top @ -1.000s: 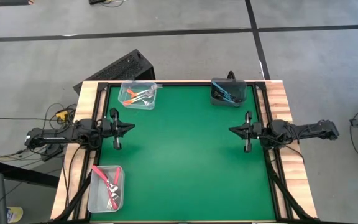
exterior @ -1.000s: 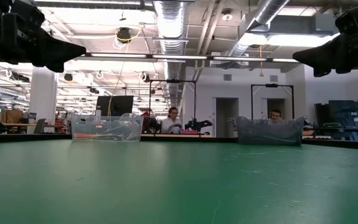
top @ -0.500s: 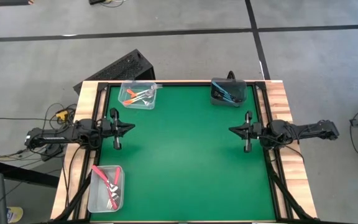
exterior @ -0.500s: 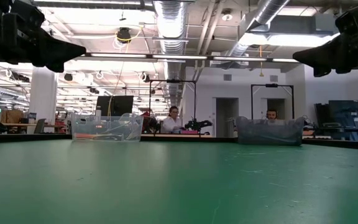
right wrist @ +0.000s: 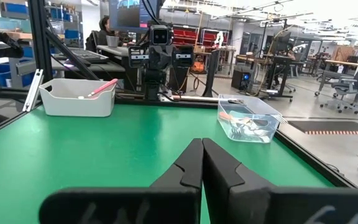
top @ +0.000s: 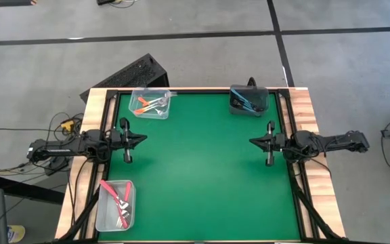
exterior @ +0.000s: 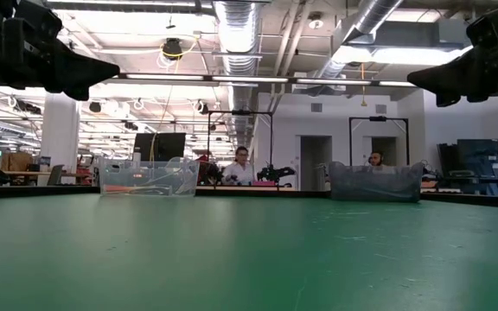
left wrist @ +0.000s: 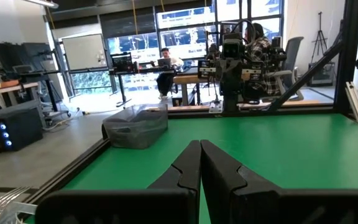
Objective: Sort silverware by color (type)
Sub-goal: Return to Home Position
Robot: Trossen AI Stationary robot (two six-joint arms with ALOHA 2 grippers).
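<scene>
Green table (top: pixel 202 169) is staying as it was a second ago: left gripper (top: pixel 143 139) and right gripper (top: pixel 252 141) are parking at opposite sides, fingers pressed together, empty. Pink forks (top: pixel 117 198) are lying in the white bin (top: pixel 106 218), orange forks (top: pixel 153 104) in the clear bin (top: pixel 141 114), blue forks (top: pixel 249 104) in the black bin (top: pixel 249 112); sorting seems done.

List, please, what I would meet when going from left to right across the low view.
left gripper, shut and held high above the table → clear bin → a seated person far behind the table → dark bin → right gripper, also shut and held high.
</scene>
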